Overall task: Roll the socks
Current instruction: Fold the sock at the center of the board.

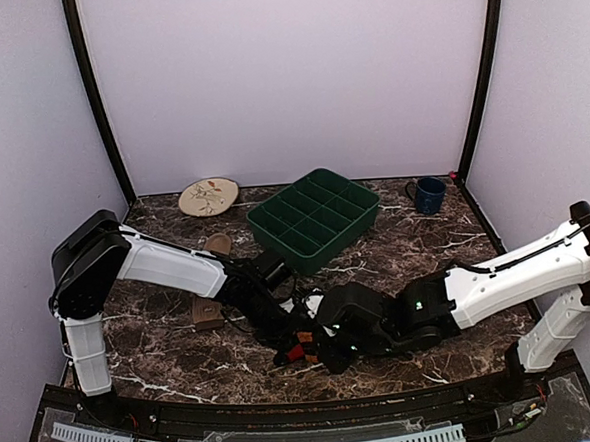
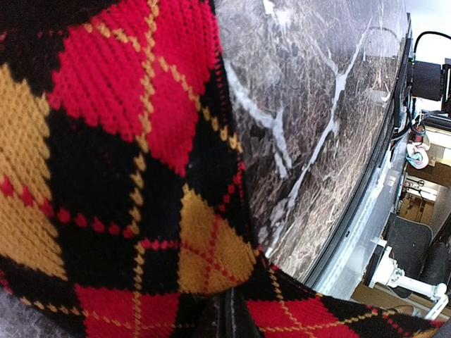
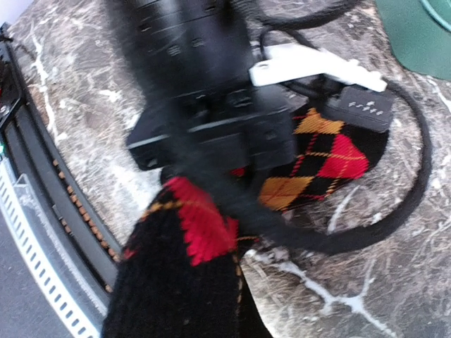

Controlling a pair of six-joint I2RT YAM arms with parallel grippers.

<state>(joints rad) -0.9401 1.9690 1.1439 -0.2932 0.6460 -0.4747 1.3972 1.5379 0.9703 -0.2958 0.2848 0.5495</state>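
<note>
Meeting near the table's (image 1: 428,263) six o'clock edge, left gripper (image 1: 287,346) and right gripper (image 1: 323,356) both pinch the argyle sock (image 1: 301,347), fingers pressed together – farther back, toward nine o'clock, a tan object (image 1: 208,310) lies beside the left arm (image 1: 172,264)

Argyle sock (image 2: 127,176) over marble table (image 2: 310,120)

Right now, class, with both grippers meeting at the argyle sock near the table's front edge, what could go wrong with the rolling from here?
1. The left gripper and right gripper are crowded together, both shut on the argyle sock. They could bump, or pull the fabric apart rather than roll it.
2. A black cable loops round the sock and may snag it.
3. The sock lies close to the table edge, so a slip might drop it off.
</note>
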